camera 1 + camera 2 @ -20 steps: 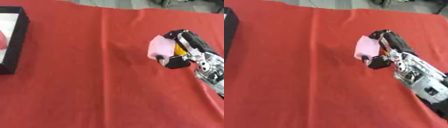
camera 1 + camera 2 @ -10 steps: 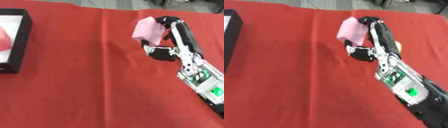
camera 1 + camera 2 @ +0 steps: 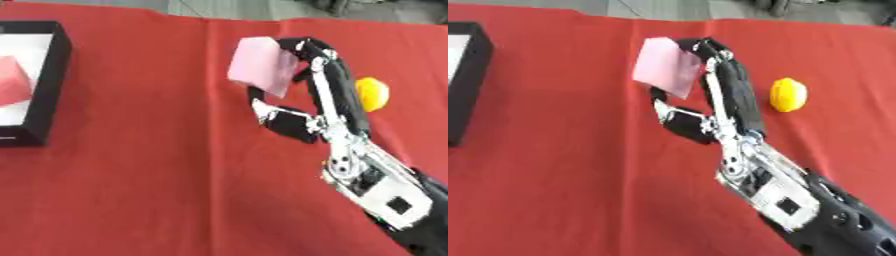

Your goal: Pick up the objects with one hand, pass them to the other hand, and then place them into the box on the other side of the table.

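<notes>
1. Right hand (image 3: 302,107) pinching pink block (image 3: 262,66) between curled fingers and thumb, held above the red surface (image 3: 131,190) toward its far edge, about mid-width.
2. Left hand not visible anywhere; handover partner absent. Risk: block released or carried on before the other hand arrives, so pass skipped or block dropped on the cloth.
3. Grip looks to sit on the block's near side and far right corner, most of the block sticking out left. Risk: block pivoting or slipping out during the transfer.
4. Box (image 3: 54,75) at the left edge, well apart from the block, already holding a red item (image 3: 13,82). Risk: block landing on the rim or on that item and bouncing out.
5. Yellow object (image 3: 787,94) just beside the right arm, near the far right corner. Risk: forearm knocking it away on a later reach.
</notes>
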Robot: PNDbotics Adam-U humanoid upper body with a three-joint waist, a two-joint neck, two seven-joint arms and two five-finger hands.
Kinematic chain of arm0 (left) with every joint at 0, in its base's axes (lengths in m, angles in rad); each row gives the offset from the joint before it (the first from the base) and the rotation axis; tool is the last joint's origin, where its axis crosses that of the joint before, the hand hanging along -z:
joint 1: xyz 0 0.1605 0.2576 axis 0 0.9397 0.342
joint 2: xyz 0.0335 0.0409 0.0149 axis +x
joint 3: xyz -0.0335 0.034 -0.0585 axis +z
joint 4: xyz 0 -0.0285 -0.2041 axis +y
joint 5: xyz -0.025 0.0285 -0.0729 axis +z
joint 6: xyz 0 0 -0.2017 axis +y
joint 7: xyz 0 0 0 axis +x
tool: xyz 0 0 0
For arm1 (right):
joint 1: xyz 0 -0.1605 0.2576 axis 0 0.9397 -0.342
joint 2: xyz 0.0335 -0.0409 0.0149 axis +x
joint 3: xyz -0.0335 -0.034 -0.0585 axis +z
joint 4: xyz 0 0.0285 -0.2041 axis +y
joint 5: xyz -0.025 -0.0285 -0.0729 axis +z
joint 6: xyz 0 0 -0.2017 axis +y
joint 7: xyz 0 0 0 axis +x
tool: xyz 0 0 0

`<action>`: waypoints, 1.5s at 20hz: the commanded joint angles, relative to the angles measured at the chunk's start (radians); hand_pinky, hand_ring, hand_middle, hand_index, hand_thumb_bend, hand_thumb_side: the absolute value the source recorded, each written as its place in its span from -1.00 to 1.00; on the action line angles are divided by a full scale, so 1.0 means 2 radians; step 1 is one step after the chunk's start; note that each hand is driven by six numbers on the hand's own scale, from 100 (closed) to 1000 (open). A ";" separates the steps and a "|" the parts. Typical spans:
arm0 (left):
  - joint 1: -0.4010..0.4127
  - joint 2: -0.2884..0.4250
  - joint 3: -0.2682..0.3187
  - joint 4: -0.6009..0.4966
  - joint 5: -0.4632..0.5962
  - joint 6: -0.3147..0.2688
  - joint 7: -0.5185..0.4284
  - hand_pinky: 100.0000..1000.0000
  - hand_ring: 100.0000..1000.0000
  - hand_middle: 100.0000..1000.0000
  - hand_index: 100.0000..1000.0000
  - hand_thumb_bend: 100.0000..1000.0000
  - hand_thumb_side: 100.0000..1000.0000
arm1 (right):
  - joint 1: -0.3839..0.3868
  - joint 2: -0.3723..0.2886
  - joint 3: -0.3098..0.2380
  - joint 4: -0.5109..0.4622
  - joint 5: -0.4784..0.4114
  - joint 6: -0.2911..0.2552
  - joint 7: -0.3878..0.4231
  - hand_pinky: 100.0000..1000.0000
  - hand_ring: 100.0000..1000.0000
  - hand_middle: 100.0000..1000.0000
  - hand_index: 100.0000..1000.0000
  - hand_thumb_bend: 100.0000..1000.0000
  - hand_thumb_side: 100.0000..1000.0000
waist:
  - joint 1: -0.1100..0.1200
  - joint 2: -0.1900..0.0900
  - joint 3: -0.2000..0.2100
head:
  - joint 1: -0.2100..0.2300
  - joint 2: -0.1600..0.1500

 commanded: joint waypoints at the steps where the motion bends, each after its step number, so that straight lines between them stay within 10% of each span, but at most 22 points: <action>1: -0.024 0.031 -0.014 -0.006 -0.011 0.007 -0.050 0.48 0.59 0.65 0.67 -1.00 0.46 | -0.010 0.002 0.014 -0.005 0.038 0.039 -0.058 0.05 0.33 -0.29 0.02 -0.87 -1.00 | 0.006 -0.014 0.002 | 0.001 0.000; 13: -0.113 0.017 -0.117 -0.006 -0.116 0.042 -0.217 0.60 0.69 0.72 0.74 -1.00 0.74 | -0.021 0.008 0.057 -0.005 0.140 0.062 -0.026 0.17 0.31 -0.24 0.08 -0.73 -1.00 | 0.011 -0.015 0.011 | 0.000 0.003; 30: -0.181 -0.047 -0.198 -0.006 -0.205 0.085 -0.255 0.75 0.74 0.75 0.88 -1.00 0.56 | -0.032 0.016 0.061 -0.005 0.284 0.092 0.040 0.34 0.28 -0.20 0.12 -0.81 -1.00 | 0.014 -0.013 0.018 | -0.004 0.009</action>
